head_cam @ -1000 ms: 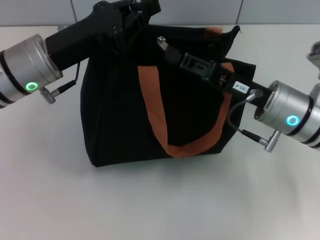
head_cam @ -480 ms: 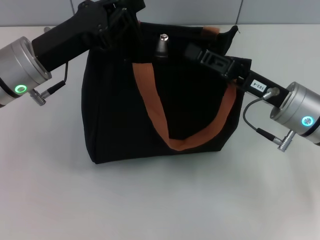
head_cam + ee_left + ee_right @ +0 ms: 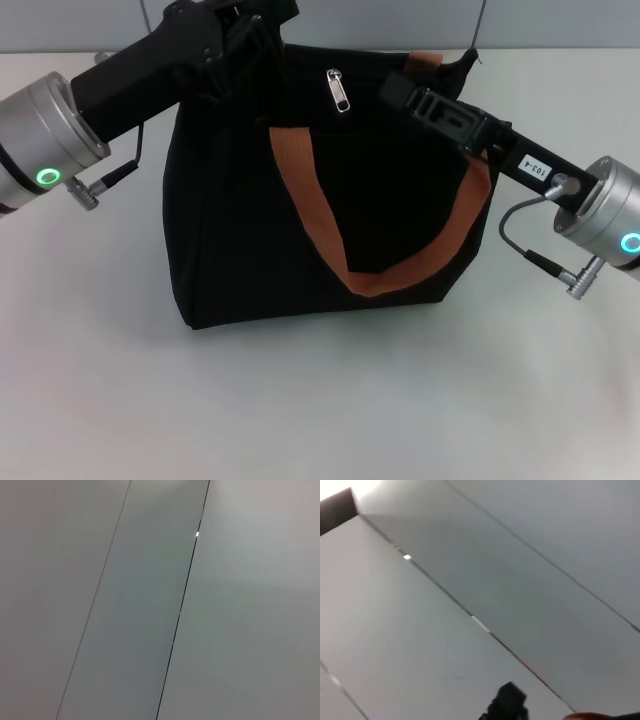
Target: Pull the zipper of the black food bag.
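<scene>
On a pale tabletop (image 3: 300, 400), the left gripper (image 3: 235, 25) sits at the black food bag's (image 3: 240, 240) upper left corner, apparently pinning fabric, though whether its fingers are closed cannot be told. At centre, the zipper (image 3: 341, 90) hangs free on the bag's front near the top edge, above the orange strap (image 3: 310, 200). To its right, the right gripper (image 3: 405, 88) hovers just beside the tab, its opening likewise impossible to tell. The step in hand looks like regrasping; next calls for pinching the tab.

Silver wrists, green and blue rings, black links
</scene>
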Robot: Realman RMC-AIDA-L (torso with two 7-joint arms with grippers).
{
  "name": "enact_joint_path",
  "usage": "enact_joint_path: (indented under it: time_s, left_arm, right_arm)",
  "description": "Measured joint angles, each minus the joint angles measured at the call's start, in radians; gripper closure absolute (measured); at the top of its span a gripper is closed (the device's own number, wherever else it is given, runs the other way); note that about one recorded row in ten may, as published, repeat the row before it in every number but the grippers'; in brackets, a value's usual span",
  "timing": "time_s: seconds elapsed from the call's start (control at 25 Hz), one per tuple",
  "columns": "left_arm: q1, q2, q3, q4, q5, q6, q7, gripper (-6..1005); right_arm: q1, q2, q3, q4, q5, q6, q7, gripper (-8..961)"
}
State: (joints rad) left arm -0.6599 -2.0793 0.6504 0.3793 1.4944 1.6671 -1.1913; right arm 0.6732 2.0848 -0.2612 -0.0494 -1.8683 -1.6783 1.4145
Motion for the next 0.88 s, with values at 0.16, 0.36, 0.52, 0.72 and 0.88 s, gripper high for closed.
enact_joint_path:
  time_s: [0.16, 0.36, 0.52, 0.72, 0.88]
  left_arm:
    - [-0.006, -0.001, 0.001, -0.002, 0.000, 0.001, 0.006, 977]
    - [-0.014, -0.001, 0.002, -0.003, 0.000, 0.002, 0.008, 977]
    - [-0.019, -0.001, 0.002, -0.006, 0.000, 0.001, 0.008, 977]
    - [-0.021, -0.001, 0.003, -0.010, 0.000, -0.003, 0.009, 977]
    - [-0.021, -0.001, 0.003, -0.011, 0.000, -0.004, 0.010, 976]
  right_arm:
    - [-0.005, -0.001, -0.002, -0.003, -0.004, -0.008, -0.055, 907]
    - [0.003, -0.001, -0.008, -0.013, -0.007, 0.003, -0.064, 835]
    - [0.021, -0.001, -0.010, -0.013, -0.008, 0.018, -0.058, 778]
    - [0.037, 0.000, -0.016, -0.011, -0.010, 0.039, -0.014, 707]
    - [0.039, 0.000, -0.030, -0.012, -0.011, 0.047, 0.033, 714]
